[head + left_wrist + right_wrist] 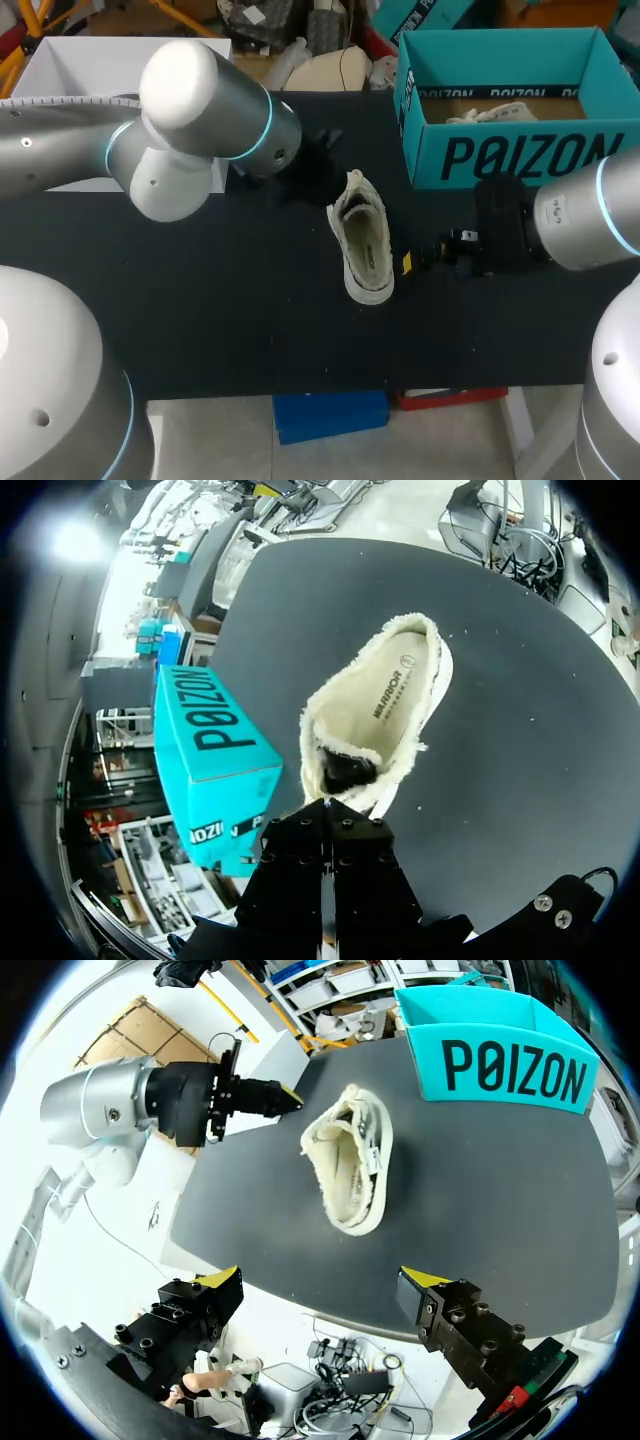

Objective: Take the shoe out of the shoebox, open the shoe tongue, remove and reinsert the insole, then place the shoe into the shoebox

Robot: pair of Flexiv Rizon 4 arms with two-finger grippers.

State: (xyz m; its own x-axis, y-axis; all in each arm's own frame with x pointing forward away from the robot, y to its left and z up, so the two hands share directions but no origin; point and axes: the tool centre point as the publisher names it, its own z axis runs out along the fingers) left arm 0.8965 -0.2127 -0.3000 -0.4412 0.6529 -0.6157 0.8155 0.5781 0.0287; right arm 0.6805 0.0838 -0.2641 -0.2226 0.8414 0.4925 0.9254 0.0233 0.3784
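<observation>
well, the black table (250, 300) fills most of the head view, and both arms reach in over it. the left arm (200, 110) comes in from the left, bent at the elbow, with its wrist stretched toward the middle of the far side. the right arm (580, 215) comes in low from the right and points across the table toward the middle. the teal shoebox (520, 155) stands open at the far right corner, with something pale lying inside it. the shoe (365, 245) is outside the box, resting on the table near the middle with its fleecy opening facing up and the insole showing in the left wrist view. the left gripper (292, 1103) is just beside the shoe's far end, its fingers drawn close together with nothing seen between them. the right gripper (323, 1278) sits near the shoe's right side, not touching it, its fingers spread wide.
</observation>
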